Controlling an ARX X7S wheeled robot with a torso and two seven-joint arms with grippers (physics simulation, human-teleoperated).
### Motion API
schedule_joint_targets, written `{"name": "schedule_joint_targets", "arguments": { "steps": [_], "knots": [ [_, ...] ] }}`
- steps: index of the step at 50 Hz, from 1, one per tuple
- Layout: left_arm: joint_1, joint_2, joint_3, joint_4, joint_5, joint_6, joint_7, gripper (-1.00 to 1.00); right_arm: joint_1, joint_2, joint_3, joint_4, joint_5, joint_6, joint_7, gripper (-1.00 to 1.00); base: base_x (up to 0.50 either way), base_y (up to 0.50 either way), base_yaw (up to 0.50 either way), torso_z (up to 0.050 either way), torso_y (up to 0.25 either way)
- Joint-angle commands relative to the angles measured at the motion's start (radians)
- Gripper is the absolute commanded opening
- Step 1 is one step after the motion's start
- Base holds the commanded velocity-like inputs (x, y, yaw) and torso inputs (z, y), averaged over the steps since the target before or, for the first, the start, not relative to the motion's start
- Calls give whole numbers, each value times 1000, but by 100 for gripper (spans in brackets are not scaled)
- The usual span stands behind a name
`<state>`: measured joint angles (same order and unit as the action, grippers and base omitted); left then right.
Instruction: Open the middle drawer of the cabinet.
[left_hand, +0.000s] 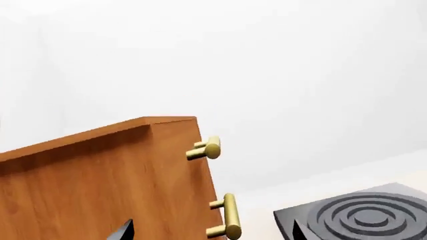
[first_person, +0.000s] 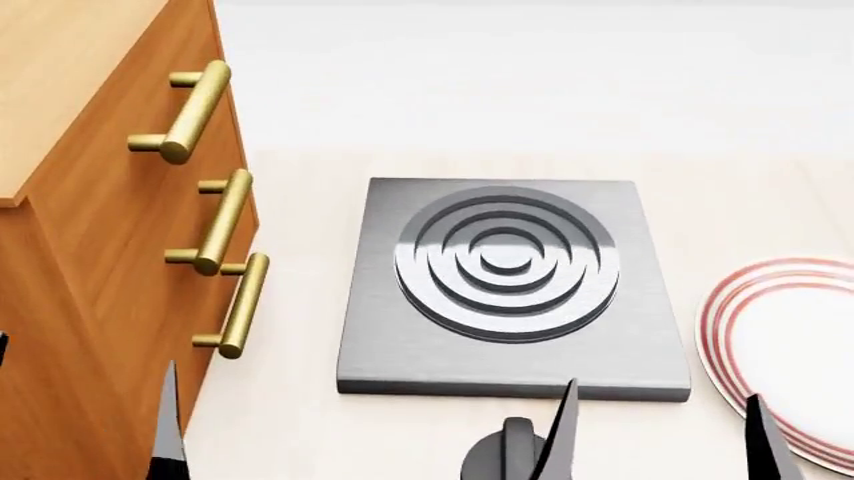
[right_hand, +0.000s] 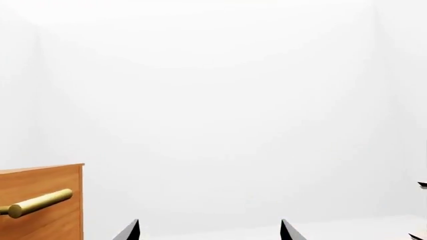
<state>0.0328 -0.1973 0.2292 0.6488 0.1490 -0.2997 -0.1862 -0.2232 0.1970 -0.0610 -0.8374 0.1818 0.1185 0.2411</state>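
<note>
Both hands sit low at the near edge of the head view, each showing only dark fingertips. On the right hand (first_person: 661, 435) the 2 tips stand well apart with nothing between them, one over the near edge of the grey hotplate (first_person: 507, 290), the other over the rim of a white plate with red rings (first_person: 787, 350). Of the left hand (first_person: 80, 420), one tip rises in front of the cabinet (first_person: 94, 250) and a sliver of the other shows at the frame edge, so its fingers are spread too, empty.

That orange-brown cabinet stands at the left, its 3 brass bar handles stacked down the front. The middle drawer (first_person: 224, 222) lies flush with the drawers above and below, shut, and neither hand touches its handle.

All of this rests on a pale cream surface (first_person: 307, 420), with the hotplate just beside the cabinet and the plate to its right. Behind is a plain white wall (first_person: 534, 60), which fills most of the right wrist view.
</note>
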Motion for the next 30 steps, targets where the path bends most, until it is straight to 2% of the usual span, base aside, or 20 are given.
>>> {"name": "schedule_joint_targets", "arguments": {
  "steps": [1,3,4,6,8,12,15,21,23,25,30],
  "knots": [
    [-351,-25,180,-2,256,-312,121,100,2,11,18,0,29,-3,12,100,0,0,0,0,0],
    [-468,-27,228,-65,300,-354,164,100,6,12,20,4,35,0,14,100,0,0,0,0,0],
    [-469,-27,229,-66,300,-356,164,100,6,13,20,4,36,0,15,100,0,0,0,0,0],
    [-591,-30,284,-178,357,-367,180,100,8,14,18,7,39,2,16,100,0,0,0,0,0],
    [-643,-28,306,-237,369,-364,189,100,9,15,17,9,41,1,17,100,0,0,0,0,0],
    [-784,-28,386,-443,418,-326,191,100,14,18,15,11,47,5,19,100,0,0,0,0,0],
    [-926,-9,456,-693,449,-277,187,100,15,18,7,21,46,-2,16,100,0,0,0,0,0],
    [-1090,37,593,-1059,555,-189,92,100,15,23,3,19,52,-3,18,100,0,0,0,0,0],
    [-1091,38,593,-1063,554,-187,90,100,15,24,2,19,52,-4,19,100,0,0,0,0,0],
    [-1178,99,651,-1304,586,-127,14,100,14,27,7,17,59,-2,21,100,0,0,0,0,0],
    [-1278,185,719,-1603,614,-52,-87,100,12,31,7,14,65,-2,24,100,0,0,0,0,0]
  ]
}}
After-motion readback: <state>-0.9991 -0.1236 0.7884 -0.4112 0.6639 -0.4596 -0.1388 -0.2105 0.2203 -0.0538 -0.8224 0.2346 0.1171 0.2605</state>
